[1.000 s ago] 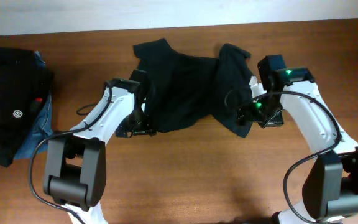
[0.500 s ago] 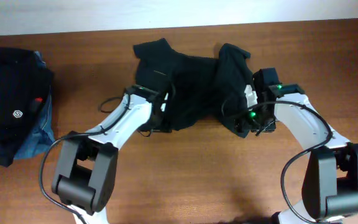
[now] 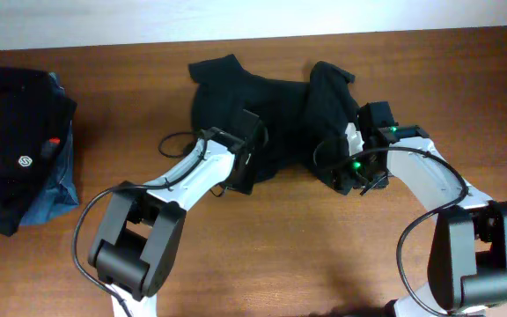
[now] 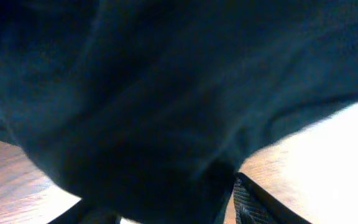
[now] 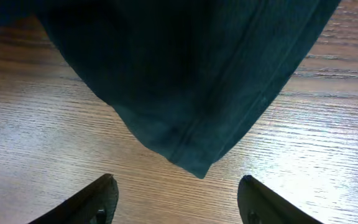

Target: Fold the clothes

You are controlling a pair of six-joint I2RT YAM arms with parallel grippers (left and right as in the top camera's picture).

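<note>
The clothes are a plain black T-shirt (image 3: 271, 106) lying crumpled at the back middle of the wooden table (image 3: 262, 246). My left gripper (image 3: 246, 165) sits at its lower left hem. In the left wrist view black cloth (image 4: 166, 93) fills the frame and lies between the left gripper's (image 4: 166, 214) spread fingers, which stand open. My right gripper (image 3: 356, 173) is at the shirt's lower right corner. The right wrist view shows that hemmed corner (image 5: 191, 158) just ahead of the right gripper (image 5: 179, 199), which is open with bare wood between its fingers.
A black garment with a small white logo (image 3: 11, 132) lies on a blue denim piece (image 3: 53, 189) at the table's left edge. The table's back edge meets a white wall (image 3: 236, 18) just behind the shirt.
My left gripper has slid right along the shirt's lower hem, onto the cloth. The right gripper has shifted slightly left toward the shirt's corner. Both pairs of jaws have narrowed a little.
</note>
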